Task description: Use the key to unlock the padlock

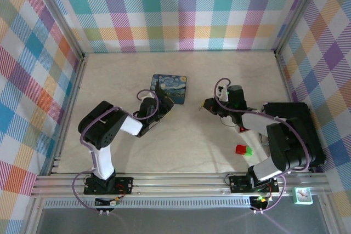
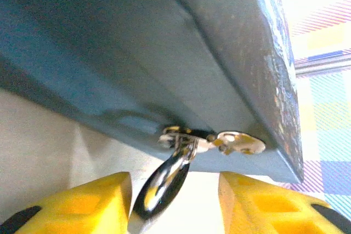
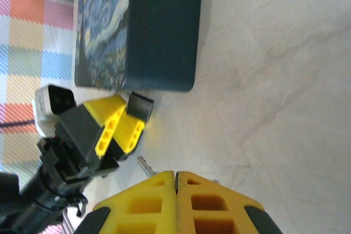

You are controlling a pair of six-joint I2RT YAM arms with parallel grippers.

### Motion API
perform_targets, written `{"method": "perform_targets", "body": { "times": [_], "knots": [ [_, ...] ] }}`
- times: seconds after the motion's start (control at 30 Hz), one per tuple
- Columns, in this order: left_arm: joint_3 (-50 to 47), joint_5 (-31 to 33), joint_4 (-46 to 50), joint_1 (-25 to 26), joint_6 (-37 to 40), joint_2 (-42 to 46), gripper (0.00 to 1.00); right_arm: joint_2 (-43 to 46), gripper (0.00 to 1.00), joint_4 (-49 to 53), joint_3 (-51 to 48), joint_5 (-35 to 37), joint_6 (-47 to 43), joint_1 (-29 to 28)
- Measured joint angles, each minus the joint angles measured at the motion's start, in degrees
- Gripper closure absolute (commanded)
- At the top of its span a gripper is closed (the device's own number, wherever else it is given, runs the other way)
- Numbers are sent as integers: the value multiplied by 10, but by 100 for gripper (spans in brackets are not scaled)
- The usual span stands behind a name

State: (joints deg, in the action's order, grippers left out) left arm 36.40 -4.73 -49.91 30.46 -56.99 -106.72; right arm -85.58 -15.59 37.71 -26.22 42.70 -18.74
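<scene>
Plaid walls close round a pale marbled tabletop [image 1: 192,146]. On it lies the blue starry-night tin [image 1: 170,87], its lid shut, so what it holds cannot be told. The padlock [image 2: 162,187] hangs from a silvery hasp [image 2: 236,142] on the tin's side wall, reaching down between the fingers of the left hand [image 2: 175,190]. Those fingers stand apart on either side of it, with a gap showing at each, and the tin wall is just ahead of the fingertips. The right hand [image 3: 175,175] is closed, its two yellow fingers pressed together on the key [image 3: 145,164], whose silvery end sticks out beside the fingertips. The padlock lies ahead of this hand, near the key but apart from it. Red and green blocks [image 1: 241,149] lie behind the right hand, beside its arm.
</scene>
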Motion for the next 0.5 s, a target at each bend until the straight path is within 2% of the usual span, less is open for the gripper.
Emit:
{"method": "perform_targets", "body": {
  "times": [0.2,0.37,0.5],
  "knots": [
    [-35,-17,119,-3,29,111,33,29,100,48,21,6,-45,-43],
    [-31,-20,191,-1,30,203,31,59,100,49,28,49,-77,-88],
    [13,-21,233,9,30,248,33,69,100,15,28,89,-93,-119]
  ]
}}
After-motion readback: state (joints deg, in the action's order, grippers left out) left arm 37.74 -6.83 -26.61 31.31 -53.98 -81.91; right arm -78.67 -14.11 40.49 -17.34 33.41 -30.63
